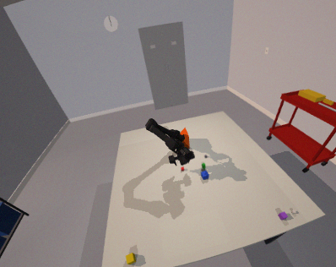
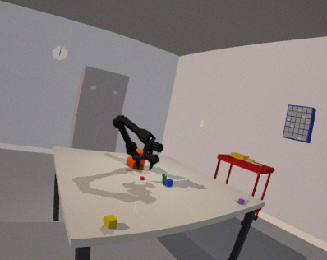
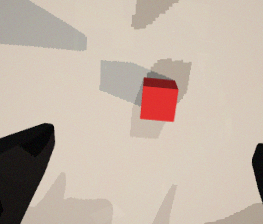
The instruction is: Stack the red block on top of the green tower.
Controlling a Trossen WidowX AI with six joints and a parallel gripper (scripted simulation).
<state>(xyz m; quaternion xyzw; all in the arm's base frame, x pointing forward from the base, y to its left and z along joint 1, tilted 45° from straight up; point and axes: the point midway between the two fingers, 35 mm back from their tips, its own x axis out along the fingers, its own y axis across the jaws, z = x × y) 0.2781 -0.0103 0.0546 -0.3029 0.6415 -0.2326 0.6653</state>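
Gripper (image 3: 148, 183), jaws wide and empty, hangs above the red block (image 3: 159, 100); it should centre over the block, descend straight, then close on opposite flat faces.

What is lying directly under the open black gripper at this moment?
The small red cube lies on the pale table top below the open black gripper, between its fingers and untouched. The green tower is outside the wrist view.

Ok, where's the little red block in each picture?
Top: red block near the table's middle, just under the gripper.
Exterior: red block left of the green tower.
Wrist: red block just right of centre, between the open fingers.
Shared landmark: the gripper.
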